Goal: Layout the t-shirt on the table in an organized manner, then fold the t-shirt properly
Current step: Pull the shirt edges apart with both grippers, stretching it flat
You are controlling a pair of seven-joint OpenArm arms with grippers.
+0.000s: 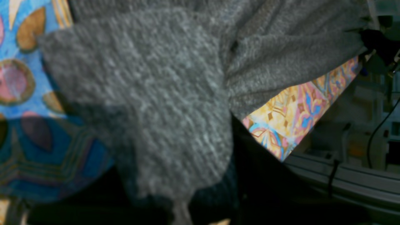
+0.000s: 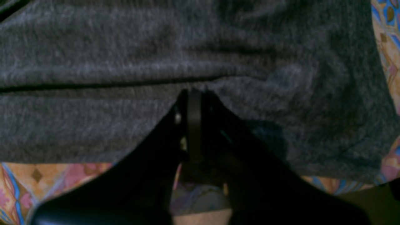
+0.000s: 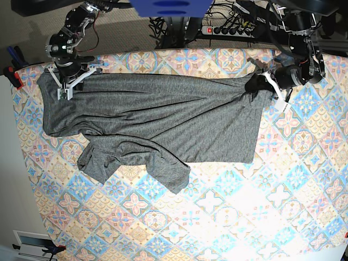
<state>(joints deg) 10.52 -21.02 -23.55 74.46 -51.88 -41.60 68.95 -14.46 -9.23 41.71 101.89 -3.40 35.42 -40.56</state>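
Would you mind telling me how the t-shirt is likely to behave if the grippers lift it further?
The t-shirt is probably floppy: it lies wrinkled, one sleeve bunched. It likely sags between holds, since fabric gathers toward the left gripper. It seems light; the right gripper pinches only a thin edge.

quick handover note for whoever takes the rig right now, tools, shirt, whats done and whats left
Right tool: shut on the t-shirt at its far corner near the table edge.
Left tool: gripping the opposite far corner, fabric bunched there; jaws hidden by cloth.
Shirt: stretched between both tools along the far edge, body mostly spread.
Done: rough spread.
Left: the near side is crumpled, with a sleeve folded over; flatten it, then do every fold.
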